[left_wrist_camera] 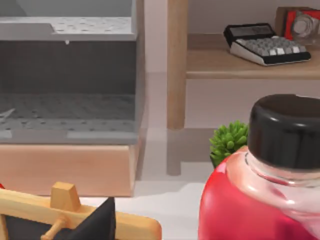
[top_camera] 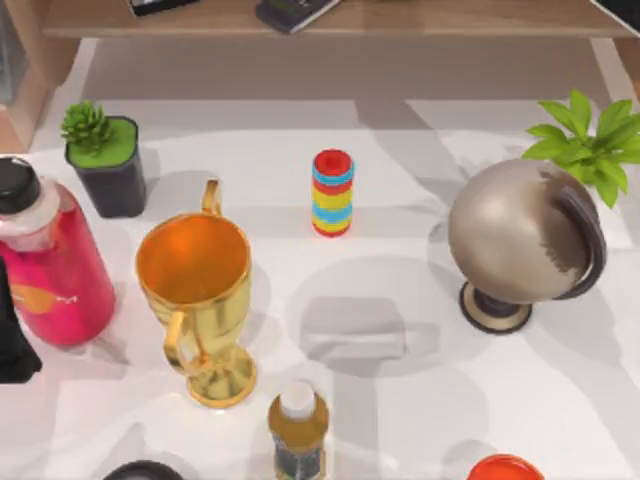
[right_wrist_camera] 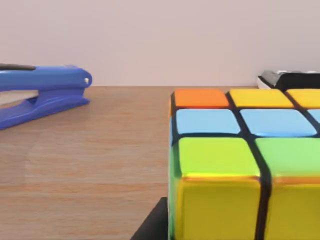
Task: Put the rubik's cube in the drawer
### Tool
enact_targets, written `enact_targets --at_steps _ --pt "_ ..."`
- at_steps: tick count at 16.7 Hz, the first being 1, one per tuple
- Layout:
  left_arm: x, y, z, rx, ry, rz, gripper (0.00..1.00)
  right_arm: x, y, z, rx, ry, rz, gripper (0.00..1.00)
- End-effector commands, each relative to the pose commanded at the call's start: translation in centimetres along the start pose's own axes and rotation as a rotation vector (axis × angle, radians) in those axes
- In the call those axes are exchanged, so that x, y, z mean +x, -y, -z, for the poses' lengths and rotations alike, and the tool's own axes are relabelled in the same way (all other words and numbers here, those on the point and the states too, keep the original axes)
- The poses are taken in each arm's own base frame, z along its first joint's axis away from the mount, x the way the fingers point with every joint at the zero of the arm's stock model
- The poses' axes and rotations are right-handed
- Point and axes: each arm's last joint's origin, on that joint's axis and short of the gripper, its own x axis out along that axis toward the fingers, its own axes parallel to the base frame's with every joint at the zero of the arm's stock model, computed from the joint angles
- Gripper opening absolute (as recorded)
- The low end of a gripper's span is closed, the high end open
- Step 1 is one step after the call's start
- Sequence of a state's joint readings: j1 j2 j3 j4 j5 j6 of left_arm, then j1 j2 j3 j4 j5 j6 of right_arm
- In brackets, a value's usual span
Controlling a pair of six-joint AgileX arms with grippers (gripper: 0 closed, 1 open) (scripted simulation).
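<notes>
The rubik's cube [right_wrist_camera: 240, 165] looms very close in the right wrist view, resting on a wooden shelf board [right_wrist_camera: 90, 165], with orange, yellow, blue and green tiles facing me. A dark part of my right gripper [right_wrist_camera: 150, 226] pokes up right beside the cube's near lower corner. The drawer [left_wrist_camera: 65, 100] appears in the left wrist view as a grey open box with a perforated floor on a wooden base. My left arm [top_camera: 12, 340] stays at the table's left edge, and a dark tip of my left gripper [left_wrist_camera: 99, 224] hangs over a wooden frame [left_wrist_camera: 75, 215].
A blue stapler [right_wrist_camera: 45, 92] lies on the shelf beyond the cube. On the table stand a red bottle [top_camera: 50, 270], a gold cup [top_camera: 197, 300], a potted plant [top_camera: 105, 160], a stack of coloured rings [top_camera: 332, 193], a globe [top_camera: 520, 240] and a small bottle [top_camera: 298, 430]. A calculator [left_wrist_camera: 265, 45] sits on a shelf.
</notes>
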State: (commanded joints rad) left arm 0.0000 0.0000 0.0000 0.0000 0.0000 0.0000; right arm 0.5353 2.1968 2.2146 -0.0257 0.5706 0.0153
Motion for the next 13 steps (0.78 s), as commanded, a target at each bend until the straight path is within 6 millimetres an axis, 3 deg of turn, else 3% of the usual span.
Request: enact_targets --at_steps 9,13 --pt "0.0 0.0 0.0 0.0 0.0 0.0 1.0 -0.2 -0.2 -0.2 0.004 0.006 -0.007 0.0" --pt "0.0 0.0 0.0 0.0 0.0 0.0 1.0 -3.8 -2.2 -4.4 0.047 0.13 -0.078 0.0"
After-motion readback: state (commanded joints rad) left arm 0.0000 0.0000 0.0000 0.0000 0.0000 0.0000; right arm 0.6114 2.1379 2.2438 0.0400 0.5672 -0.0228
